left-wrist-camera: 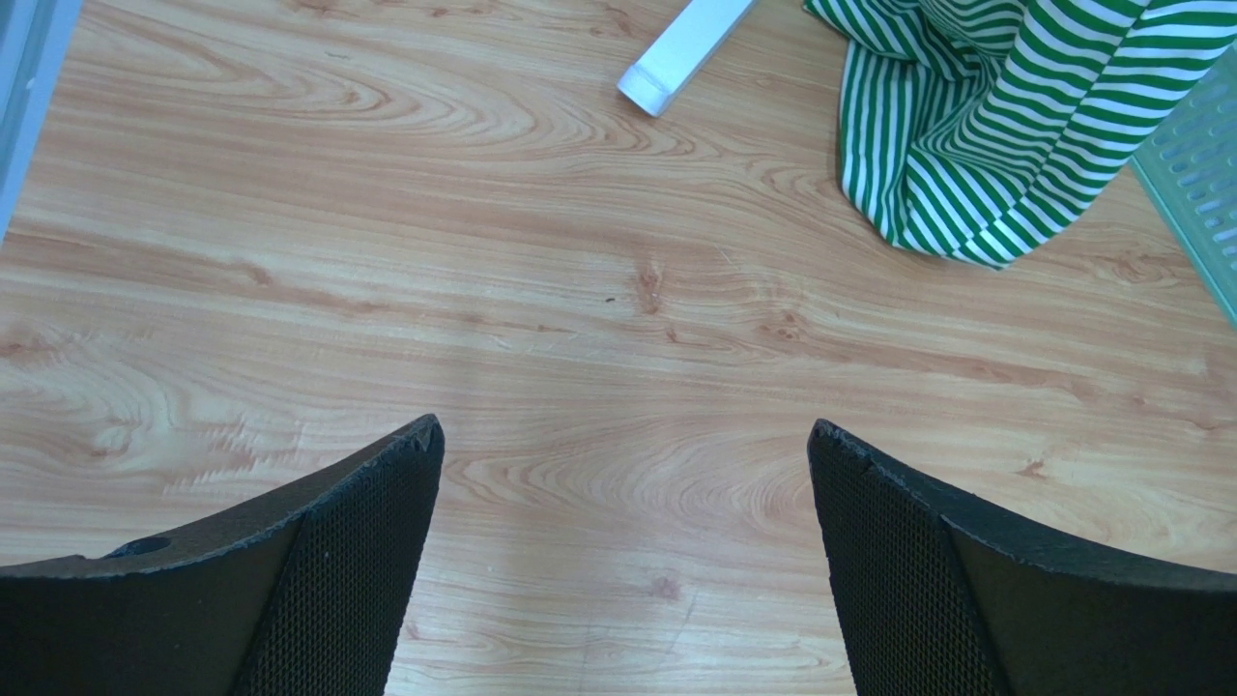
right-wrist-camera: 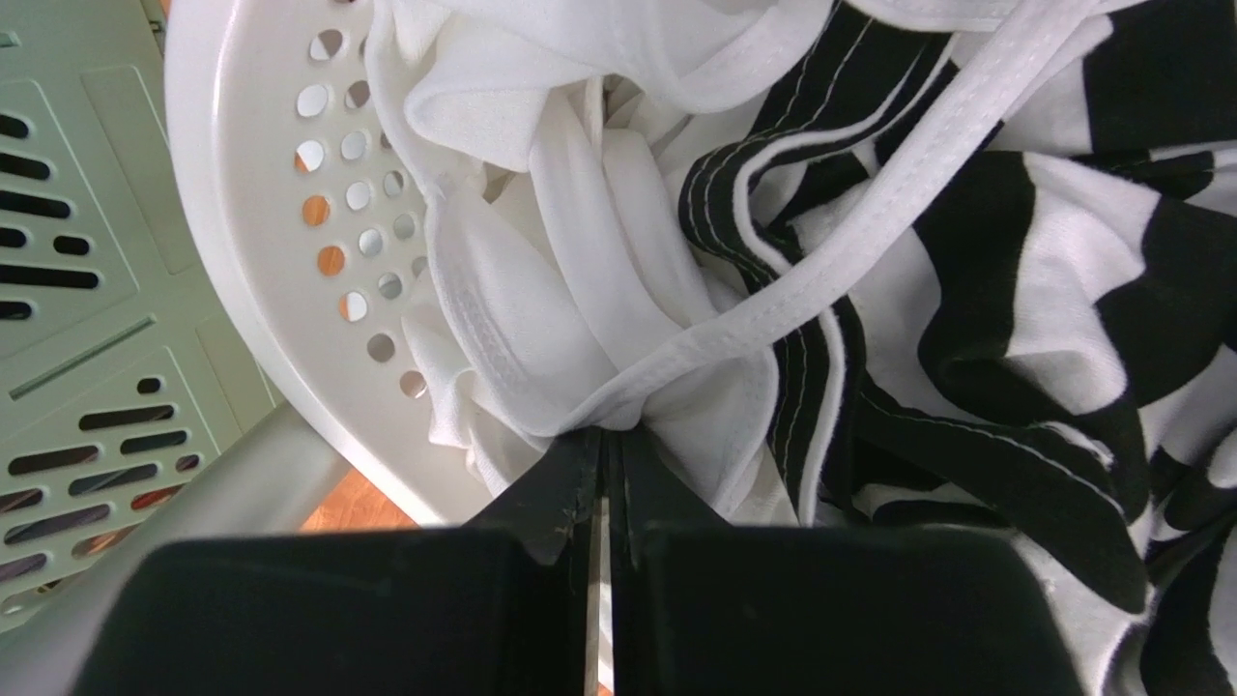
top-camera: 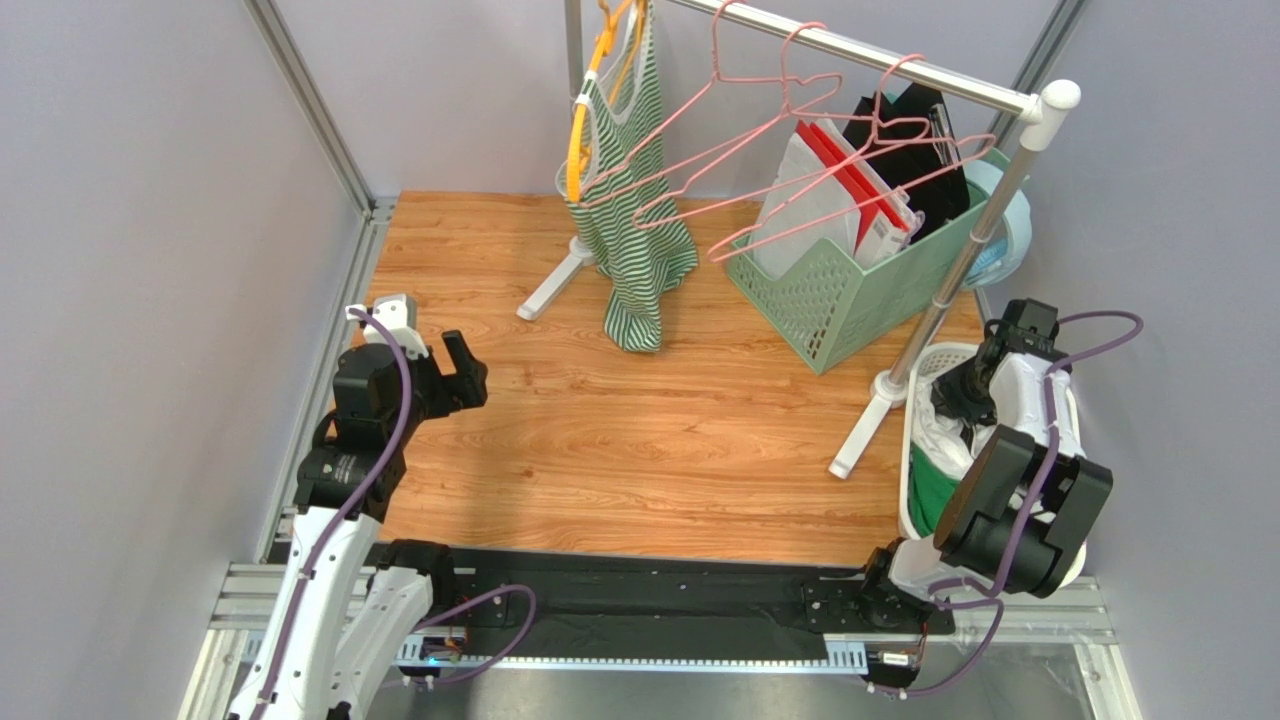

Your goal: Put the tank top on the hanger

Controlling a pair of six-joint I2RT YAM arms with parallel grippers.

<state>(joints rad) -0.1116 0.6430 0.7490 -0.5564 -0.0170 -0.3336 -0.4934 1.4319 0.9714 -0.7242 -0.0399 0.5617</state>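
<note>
The right hand pinches a fold of the white top inside the basket; the left hand hovers, fingers spread, above the worktop.

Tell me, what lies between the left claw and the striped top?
Only bare wooden table separates the left gripper from the striped top, per the left wrist view.

Overhead view; wrists close above table, basket.
</note>
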